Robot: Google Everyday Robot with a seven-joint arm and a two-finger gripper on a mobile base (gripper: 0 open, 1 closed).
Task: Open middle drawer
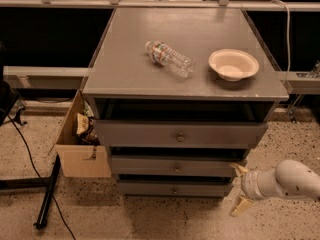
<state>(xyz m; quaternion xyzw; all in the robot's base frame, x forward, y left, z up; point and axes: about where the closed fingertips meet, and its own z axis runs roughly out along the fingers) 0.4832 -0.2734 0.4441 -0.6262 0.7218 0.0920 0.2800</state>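
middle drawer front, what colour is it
The middle drawer is matte grey, seen in the camera view; the hand is low beside its right end.

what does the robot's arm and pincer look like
The arm is a smooth, rounded white tube with a few small dark specks, ending in a ribbed white collar. The pincer, at the picture's lower right, has two pale tan, tapered fingers.

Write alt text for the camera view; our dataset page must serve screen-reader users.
The robot's open gripper hangs by the right end of the middle drawer, clear of its centre knob, on a grey three-drawer cabinet. A plastic bottle lies on top beside an empty bowl; a cardboard box stands against its side.
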